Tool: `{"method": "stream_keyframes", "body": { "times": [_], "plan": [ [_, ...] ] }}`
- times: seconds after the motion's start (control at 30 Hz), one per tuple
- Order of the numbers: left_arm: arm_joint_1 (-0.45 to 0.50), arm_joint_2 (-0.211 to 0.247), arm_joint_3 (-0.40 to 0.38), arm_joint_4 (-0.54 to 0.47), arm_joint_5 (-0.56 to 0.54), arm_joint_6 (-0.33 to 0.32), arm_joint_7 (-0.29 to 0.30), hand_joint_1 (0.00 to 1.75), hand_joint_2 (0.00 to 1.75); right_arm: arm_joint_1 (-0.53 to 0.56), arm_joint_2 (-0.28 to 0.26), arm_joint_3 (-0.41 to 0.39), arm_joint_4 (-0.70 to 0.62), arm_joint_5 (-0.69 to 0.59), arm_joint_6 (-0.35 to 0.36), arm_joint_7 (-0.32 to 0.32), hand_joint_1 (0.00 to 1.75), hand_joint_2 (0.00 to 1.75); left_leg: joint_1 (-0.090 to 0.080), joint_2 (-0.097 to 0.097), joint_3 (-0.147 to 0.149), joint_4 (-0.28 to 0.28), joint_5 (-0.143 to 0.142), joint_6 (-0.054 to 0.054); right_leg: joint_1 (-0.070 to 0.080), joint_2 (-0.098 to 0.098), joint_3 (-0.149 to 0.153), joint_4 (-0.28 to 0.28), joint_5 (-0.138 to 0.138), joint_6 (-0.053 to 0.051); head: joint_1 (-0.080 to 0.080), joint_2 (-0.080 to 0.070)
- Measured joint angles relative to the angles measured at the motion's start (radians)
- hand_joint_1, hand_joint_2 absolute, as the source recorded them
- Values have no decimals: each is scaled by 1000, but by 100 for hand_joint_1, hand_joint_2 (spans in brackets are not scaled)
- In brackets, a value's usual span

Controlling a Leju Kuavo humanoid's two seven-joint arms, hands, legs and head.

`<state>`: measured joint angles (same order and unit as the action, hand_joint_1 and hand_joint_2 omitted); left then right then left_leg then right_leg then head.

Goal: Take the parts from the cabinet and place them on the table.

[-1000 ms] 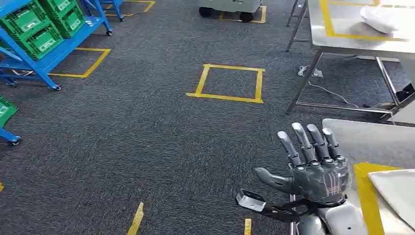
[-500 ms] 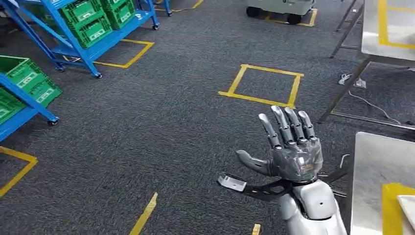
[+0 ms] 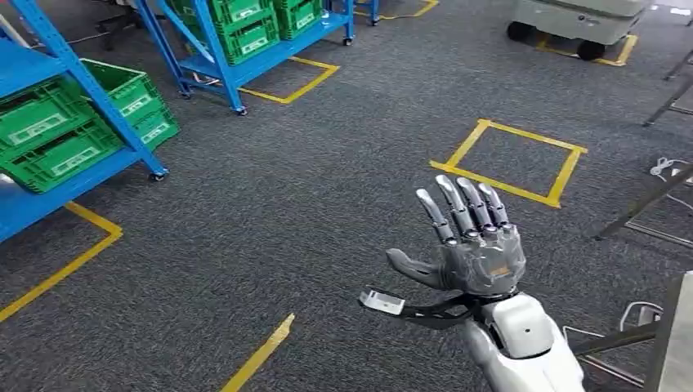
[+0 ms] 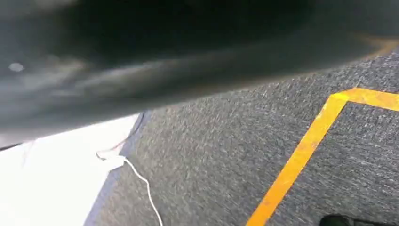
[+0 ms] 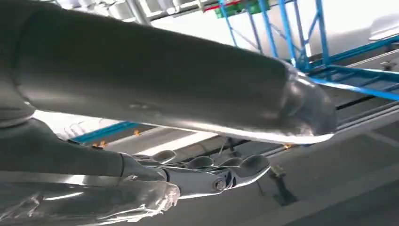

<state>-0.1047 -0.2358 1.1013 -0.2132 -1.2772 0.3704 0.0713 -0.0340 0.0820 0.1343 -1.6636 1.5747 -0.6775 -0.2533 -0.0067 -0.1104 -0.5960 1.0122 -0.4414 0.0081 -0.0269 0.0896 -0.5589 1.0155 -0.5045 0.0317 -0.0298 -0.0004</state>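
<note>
1. Change since the earlier frames: the whole head view has swung toward the blue racks, which now occupy the upper left of the frame, while the steel tables have slid out toward the right edge. This is a turn of the camera, not a move of the furniture. The right hand (image 3: 478, 253) keeps its raised pose throughout.
2. Right hand: lower centre-right of the head view, fingers (image 3: 458, 204) straight and spread, thumb out to the side, holding nothing. The right wrist view shows the same flat, empty fingers.
3. Left hand: its state cannot be told; the left wrist view is blurred, showing carpet and a yellow tape line (image 4: 301, 150).
4. Task things: the blue shelving rack (image 3: 98, 106), upper left, carries green crates (image 3: 57, 139); a second rack (image 3: 237, 49) stands behind it. The parts themselves cannot be made out. Only a sliver of a steel table edge (image 3: 677, 343) shows at lower right.
5. Progress (judgement): no part is in hand, so a fetch is at its outset; walking to the rack, picking, and carrying back all remain.
6. Surface and room: dark grey carpet (image 3: 270, 212) marked with yellow tape squares (image 3: 511, 159); a wheeled cart (image 3: 580, 20) at upper right; cables by the table legs.
</note>
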Motion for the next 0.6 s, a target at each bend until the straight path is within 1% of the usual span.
{"method": "stream_keyframes", "body": {
  "times": [0.03,0.1,0.13,0.17,0.2,0.23,0.27,0.3,0.33,0.37,0.4,0.43,0.47,0.5,0.53,0.57,0.6],
  "plan": [
    [0,0,0,0,0,0,0,0,0,0,-5,6,3,0,0,14,0,0,5,-9,-6,-4,6,-8,6,-10,-2,8,2,-4,0,0],
    [7,0,0,0,1,1,0,0,0,-14,-21,28,10,0,0,54,0,0,11,-27,-11,-7,11,-20,12,-26,-3,9,4,-15,0,0],
    [8,1,1,0,3,5,1,0,0,-24,-25,43,14,0,0,76,0,0,12,-34,-12,-4,7,-25,3,-39,1,1,9,-23,1,0],
    [9,-1,2,0,6,8,3,0,0,-38,-29,58,20,0,0,100,0,0,6,21,-20,17,-9,-28,6,-50,4,-1,10,-29,0,0],
    [5,-2,3,0,10,11,5,0,0,-52,-34,80,26,0,0,138,0,0,6,61,-47,71,-42,-32,8,-63,4,-1,9,-37,-12,0],
    [1,-2,5,0,11,13,5,0,0,-67,-46,106,37,0,0,177,0,0,6,83,-86,150,-81,-36,11,-79,4,-1,7,-40,-9,0],
    [-1,-2,6,0,12,13,5,0,0,-79,-57,127,49,0,0,206,0,0,8,93,-125,229,-114,-38,13,-95,4,-1,6,-42,-10,0],
    [-1,-3,6,0,15,14,5,0,0,-92,-68,151,62,0,0,237,0,0,9,98,-157,291,-132,-40,14,-111,4,0,5,-44,-9,0],
    [0,-4,7,0,16,14,6,0,0,-103,-76,171,72,0,0,253,0,0,11,99,-163,302,-125,-39,16,-124,4,0,4,-45,-10,0],
    [2,-4,8,0,18,15,8,0,0,-115,-83,192,81,0,0,268,0,0,11,101,-147,269,-95,-38,17,-138,5,0,3,-45,-9,0],
    [2,-4,8,0,18,15,8,0,0,-127,-90,208,87,0,0,298,0,0,10,105,-112,204,-55,-34,18,-151,7,0,1,-44,-11,0],
    [2,-3,9,0,18,16,8,0,0,-145,-101,238,98,1,0,353,0,0,8,120,-63,114,-11,-28,19,-163,10,0,-1,-43,-9,0],
    [0,-3,10,0,18,16,8,0,0,-169,-113,271,109,0,0,409,0,0,0,169,-20,37,16,-17,20,-171,14,0,-3,-41,-10,0],
    [-3,-4,10,0,18,16,8,0,0,-191,-129,311,121,0,0,456,0,0,-14,212,-2,2,2,-13,30,-180,13,3,-9,-33,-11,0],
    [-6,-4,10,0,18,16,8,0,0,-208,-143,335,130,-2,0,498,0,0,-12,198,-8,1,4,-8,30,-188,14,1,-9,-29,-8,0],
    [-5,-4,11,0,18,16,8,0,0,-235,-155,372,144,-2,0,580,0,0,-14,188,-12,-1,5,-7,31,-201,14,1,-9,-28,-4,0],
    [-3,-4,12,0,18,16,8,0,0,-288,-167,445,175,2,0,727,0,0,-16,176,-16,-1,5,-4,30,-211,15,-2,-9,-25,-5,0]
  ]
}}
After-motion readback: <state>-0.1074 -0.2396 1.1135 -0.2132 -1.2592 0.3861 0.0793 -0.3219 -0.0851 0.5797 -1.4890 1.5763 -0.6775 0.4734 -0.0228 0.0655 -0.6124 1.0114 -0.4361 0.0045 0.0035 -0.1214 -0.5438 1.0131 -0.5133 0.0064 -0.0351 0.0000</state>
